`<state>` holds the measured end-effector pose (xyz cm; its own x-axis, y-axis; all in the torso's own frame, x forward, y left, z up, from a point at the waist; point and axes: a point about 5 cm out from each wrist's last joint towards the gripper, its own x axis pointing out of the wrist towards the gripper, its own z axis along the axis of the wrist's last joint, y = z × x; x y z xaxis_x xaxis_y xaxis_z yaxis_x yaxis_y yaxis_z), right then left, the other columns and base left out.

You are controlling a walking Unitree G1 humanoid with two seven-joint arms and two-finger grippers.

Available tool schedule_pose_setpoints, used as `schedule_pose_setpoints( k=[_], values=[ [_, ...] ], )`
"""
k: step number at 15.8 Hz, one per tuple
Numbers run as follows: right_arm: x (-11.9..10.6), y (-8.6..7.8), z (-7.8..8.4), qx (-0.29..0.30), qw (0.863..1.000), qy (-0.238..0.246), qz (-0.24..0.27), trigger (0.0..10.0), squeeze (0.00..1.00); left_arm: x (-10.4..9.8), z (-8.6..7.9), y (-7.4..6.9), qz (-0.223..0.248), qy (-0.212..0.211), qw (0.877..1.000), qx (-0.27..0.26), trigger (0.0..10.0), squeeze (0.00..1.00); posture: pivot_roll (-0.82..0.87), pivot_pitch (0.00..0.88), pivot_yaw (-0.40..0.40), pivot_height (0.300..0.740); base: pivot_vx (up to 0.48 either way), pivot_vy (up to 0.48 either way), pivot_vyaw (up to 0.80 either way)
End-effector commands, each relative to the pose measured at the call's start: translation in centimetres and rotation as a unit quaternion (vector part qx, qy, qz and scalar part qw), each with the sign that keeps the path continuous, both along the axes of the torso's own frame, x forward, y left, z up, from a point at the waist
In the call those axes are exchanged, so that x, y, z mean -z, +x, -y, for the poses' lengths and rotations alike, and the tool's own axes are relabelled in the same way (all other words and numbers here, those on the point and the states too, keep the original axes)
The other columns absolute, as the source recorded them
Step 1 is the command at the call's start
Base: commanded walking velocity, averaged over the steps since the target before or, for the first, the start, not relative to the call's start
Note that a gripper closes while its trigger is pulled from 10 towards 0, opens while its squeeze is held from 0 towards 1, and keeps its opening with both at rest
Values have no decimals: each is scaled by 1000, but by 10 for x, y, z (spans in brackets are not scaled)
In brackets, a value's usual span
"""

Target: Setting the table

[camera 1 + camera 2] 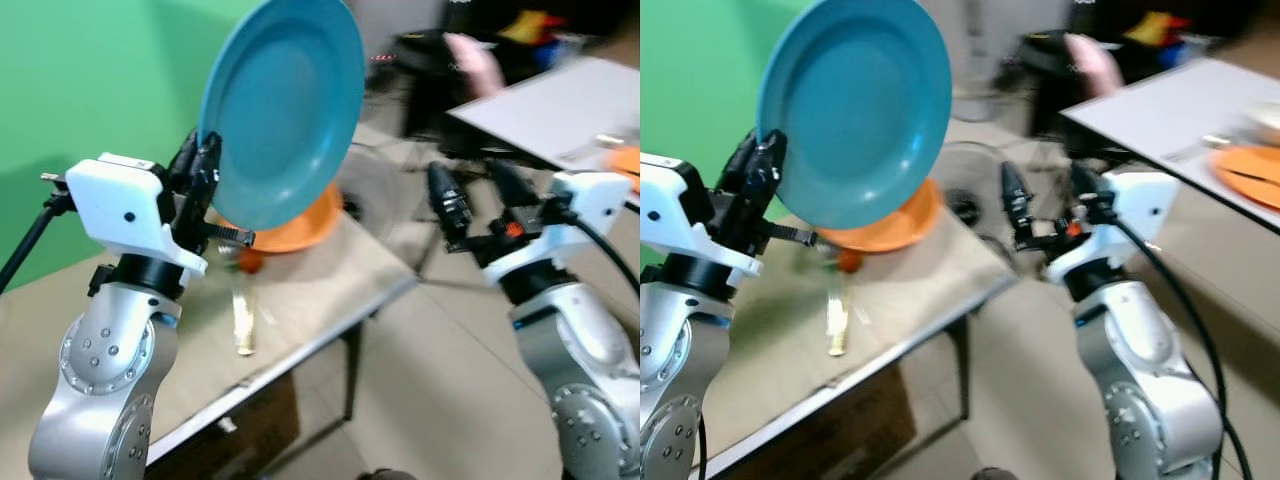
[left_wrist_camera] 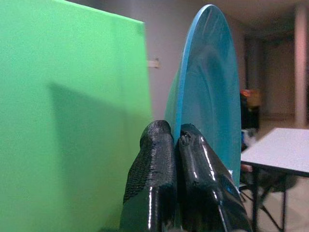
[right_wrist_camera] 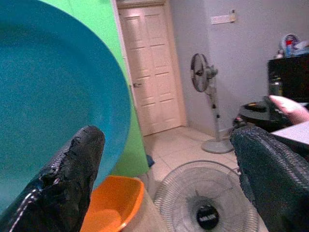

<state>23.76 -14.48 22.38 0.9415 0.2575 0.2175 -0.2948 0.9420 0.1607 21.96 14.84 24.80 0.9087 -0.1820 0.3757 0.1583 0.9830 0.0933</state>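
Note:
My left gripper (image 1: 205, 165) is shut on the rim of a blue plate (image 1: 285, 105), holding it upright and tilted above the brown table (image 1: 330, 285). In the left wrist view both fingers (image 2: 166, 183) pinch the blue plate's edge (image 2: 207, 92). An orange bowl (image 1: 300, 228) sits on the brown table behind the plate, with a pale utensil (image 1: 243, 318) lying nearer me. My right gripper (image 1: 480, 195) hangs open in the air off the table's right edge, nothing between its fingers (image 3: 72, 179). An orange plate (image 1: 1250, 170) lies on a white table (image 1: 1160, 110) at the far right.
A green screen (image 1: 90, 80) stands behind the brown table. A floor fan (image 3: 205, 210) lies low beyond the table's corner, and a standing fan (image 3: 205, 96) is near a door (image 3: 149, 67). A pink object (image 1: 475, 60) shows at the back.

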Motion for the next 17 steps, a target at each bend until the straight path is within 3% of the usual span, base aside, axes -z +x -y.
schedule_pose_setpoints(
  k=[1,8,12,17],
  values=[
    [-1,-1,0,9,1000,-5,6,10000,0,-3,0,-2,9,-3,1000,-3,10000,0,-94,0,57,740,0,0,-788],
    [14,2,8,41,998,-27,-35,10000,0,6,2,0,-8,-20,1000,-12,10000,0,-102,0,54,740,0,0,-788],
    [33,3,8,43,993,-68,-85,10000,0,28,1,7,-52,-35,997,-36,10000,0,-106,0,53,740,0,-156,-741],
    [55,2,15,64,985,-96,-128,10000,0,55,-1,3,-102,-6,994,-49,10000,0,-111,0,59,740,0,-439,0]
  ],
)
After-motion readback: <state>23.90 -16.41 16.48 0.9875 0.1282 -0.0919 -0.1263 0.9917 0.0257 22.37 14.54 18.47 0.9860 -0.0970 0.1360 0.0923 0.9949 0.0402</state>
